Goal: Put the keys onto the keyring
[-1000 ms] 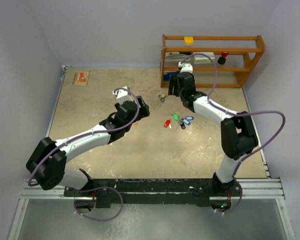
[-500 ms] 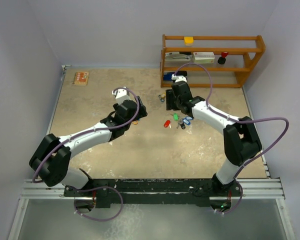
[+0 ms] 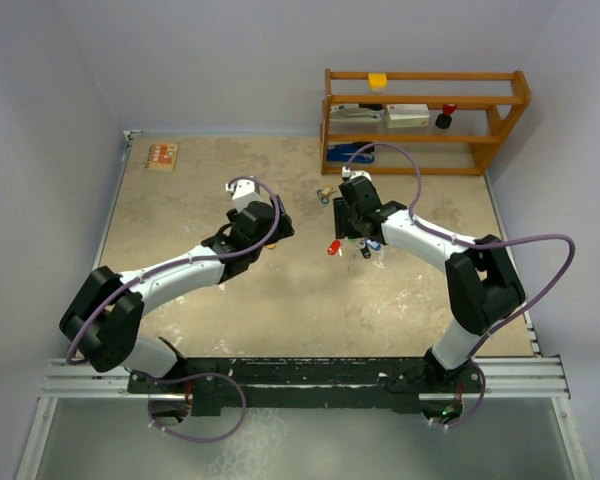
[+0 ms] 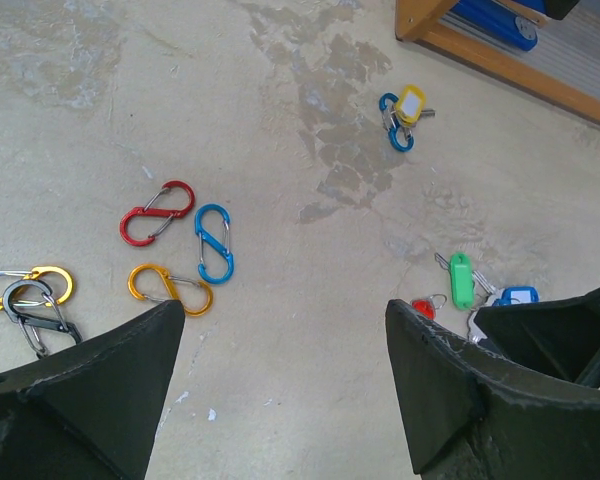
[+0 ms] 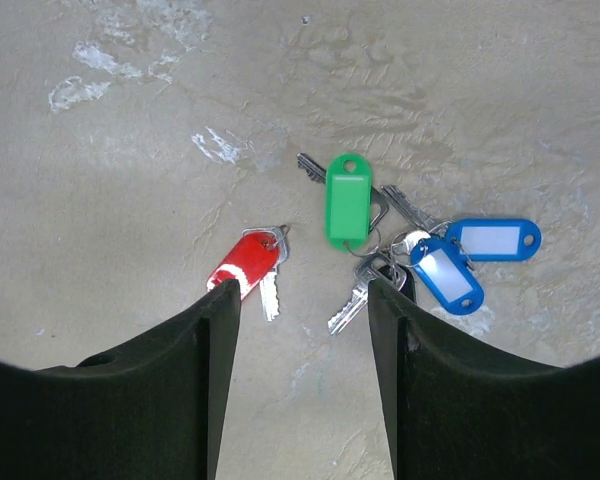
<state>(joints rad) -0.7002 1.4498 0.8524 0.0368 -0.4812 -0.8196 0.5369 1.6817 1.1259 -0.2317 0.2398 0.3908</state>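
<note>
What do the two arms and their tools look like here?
The left arm and right arm match: white links between bulky black joints, each with a loose lilac cable looping alongside. The left tool and right tool each end in two broad, matt black fingers tapering to blunt tips.

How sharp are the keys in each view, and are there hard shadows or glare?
Right wrist view: keys sharp, shadows faint, no glare. Left wrist view: carabiner clips sharp, its own fingers dark, with little detail. Top view: even light, keys too small for detail.
</note>
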